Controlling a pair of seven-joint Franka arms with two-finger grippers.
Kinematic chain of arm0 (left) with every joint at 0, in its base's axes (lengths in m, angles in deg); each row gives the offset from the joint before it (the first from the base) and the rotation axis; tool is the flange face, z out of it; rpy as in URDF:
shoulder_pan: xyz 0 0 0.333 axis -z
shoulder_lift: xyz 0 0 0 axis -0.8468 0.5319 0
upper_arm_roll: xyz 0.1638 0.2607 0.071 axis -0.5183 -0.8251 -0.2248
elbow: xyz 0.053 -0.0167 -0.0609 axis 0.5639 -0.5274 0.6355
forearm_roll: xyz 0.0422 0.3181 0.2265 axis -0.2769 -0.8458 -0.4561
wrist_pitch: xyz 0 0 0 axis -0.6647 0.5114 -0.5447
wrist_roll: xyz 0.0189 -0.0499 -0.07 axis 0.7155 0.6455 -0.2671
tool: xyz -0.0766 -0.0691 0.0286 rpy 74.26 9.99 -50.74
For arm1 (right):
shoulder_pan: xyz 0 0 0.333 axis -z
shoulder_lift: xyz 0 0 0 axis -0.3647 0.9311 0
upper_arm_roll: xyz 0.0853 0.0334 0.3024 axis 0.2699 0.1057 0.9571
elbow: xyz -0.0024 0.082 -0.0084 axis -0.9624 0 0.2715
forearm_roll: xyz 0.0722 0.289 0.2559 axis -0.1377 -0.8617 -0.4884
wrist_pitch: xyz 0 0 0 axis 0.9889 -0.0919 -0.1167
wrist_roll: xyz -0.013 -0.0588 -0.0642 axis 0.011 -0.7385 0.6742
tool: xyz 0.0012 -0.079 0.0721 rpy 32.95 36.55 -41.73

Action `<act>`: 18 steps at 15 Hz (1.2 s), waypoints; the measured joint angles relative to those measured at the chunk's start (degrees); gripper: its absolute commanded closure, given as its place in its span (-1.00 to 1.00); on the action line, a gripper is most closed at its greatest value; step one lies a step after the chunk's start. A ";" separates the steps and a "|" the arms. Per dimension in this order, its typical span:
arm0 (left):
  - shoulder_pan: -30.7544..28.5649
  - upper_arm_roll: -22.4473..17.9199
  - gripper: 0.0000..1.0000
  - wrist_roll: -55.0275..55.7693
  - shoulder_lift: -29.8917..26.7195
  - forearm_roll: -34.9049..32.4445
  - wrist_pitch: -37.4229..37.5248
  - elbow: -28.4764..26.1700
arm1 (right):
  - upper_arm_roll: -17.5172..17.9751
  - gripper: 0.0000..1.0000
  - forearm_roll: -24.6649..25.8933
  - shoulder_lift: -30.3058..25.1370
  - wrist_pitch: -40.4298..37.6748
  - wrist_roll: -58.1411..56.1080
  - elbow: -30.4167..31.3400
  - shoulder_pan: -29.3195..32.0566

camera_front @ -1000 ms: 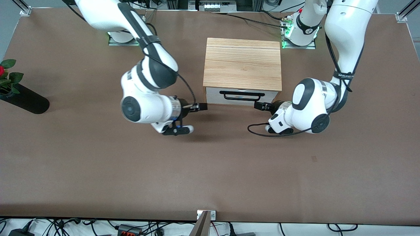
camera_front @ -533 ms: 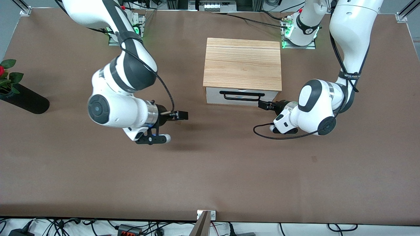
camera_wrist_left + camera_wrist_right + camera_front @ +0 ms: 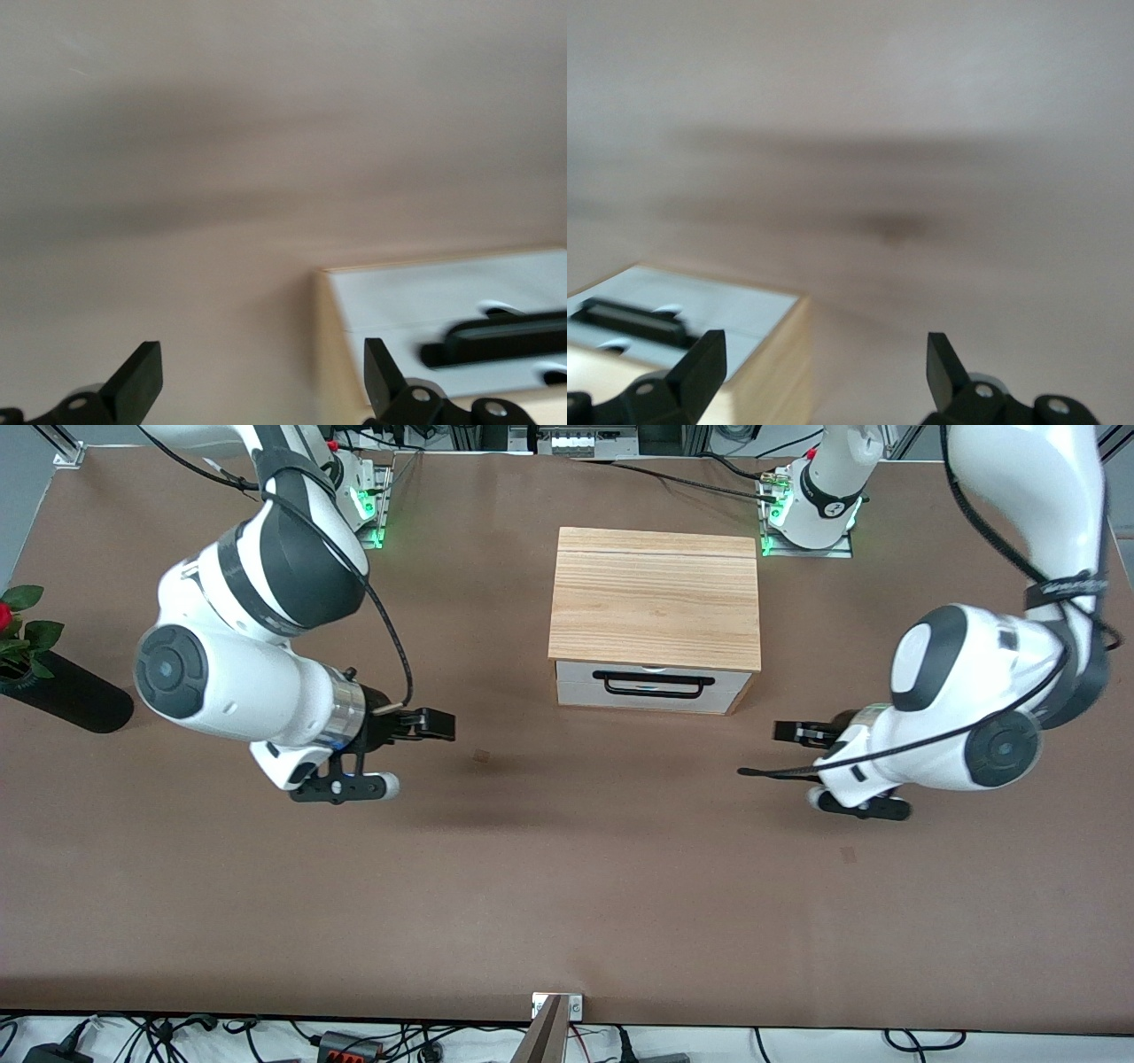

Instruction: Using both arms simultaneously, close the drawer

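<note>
Drawer (image 3: 653, 688) shut, between open left hand (image 3: 791, 731) and open right hand (image 3: 440, 724), touching neither

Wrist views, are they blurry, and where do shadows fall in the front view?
Left wrist view: soft, the drawer handle smeared, a broad shadow band on the table. Right wrist view: equally soft, a dark band on the table. Front view: sharp, even light, faint shadows under the left gripper and right gripper.
</note>
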 measured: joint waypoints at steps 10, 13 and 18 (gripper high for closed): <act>-7.23 -0.18 -1.00 -0.67 -12.77 -5.13 7.14 3.28 | -14.64 -1.00 7.54 -3.29 -7.25 -0.39 -1.19 1.40; -7.56 -0.10 -1.00 0.55 -17.23 -3.88 2.95 -1.52 | -17.69 -1.00 7.60 -3.55 -9.63 -0.31 -1.30 1.30; -10.23 2.00 -1.00 1.51 -26.82 -3.87 -2.24 -12.24 | -26.31 -1.00 7.91 -4.75 -11.75 -0.48 -1.49 0.80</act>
